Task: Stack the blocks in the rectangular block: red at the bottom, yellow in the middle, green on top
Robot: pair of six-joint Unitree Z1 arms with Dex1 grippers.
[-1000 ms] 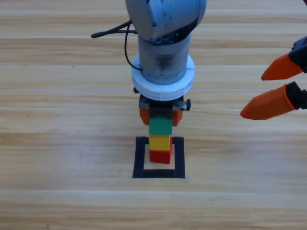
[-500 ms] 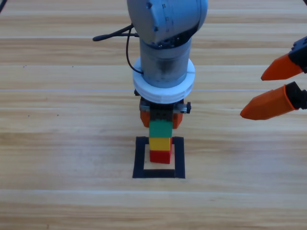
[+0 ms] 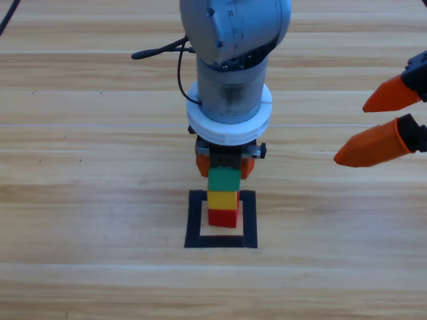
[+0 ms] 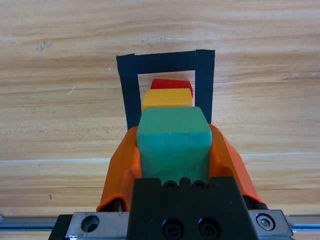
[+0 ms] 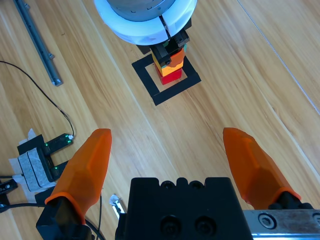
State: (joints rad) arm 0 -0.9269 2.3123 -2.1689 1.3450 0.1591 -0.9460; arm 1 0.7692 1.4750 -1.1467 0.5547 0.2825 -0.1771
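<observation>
A small red cube (image 3: 223, 218) sits inside the black tape square (image 3: 195, 220) on the wooden counter (image 3: 80, 200), at centre. A yellow cube (image 3: 222, 199) rests on it, a teal-green cube (image 3: 223, 179) on top. The left hand (image 4: 174, 150) grips the green cube between closed orange jaws. Judged next: open and lift straight up without toppling the stack. The right hand (image 3: 383, 123) waits open at three o'clock, well apart.
</observation>
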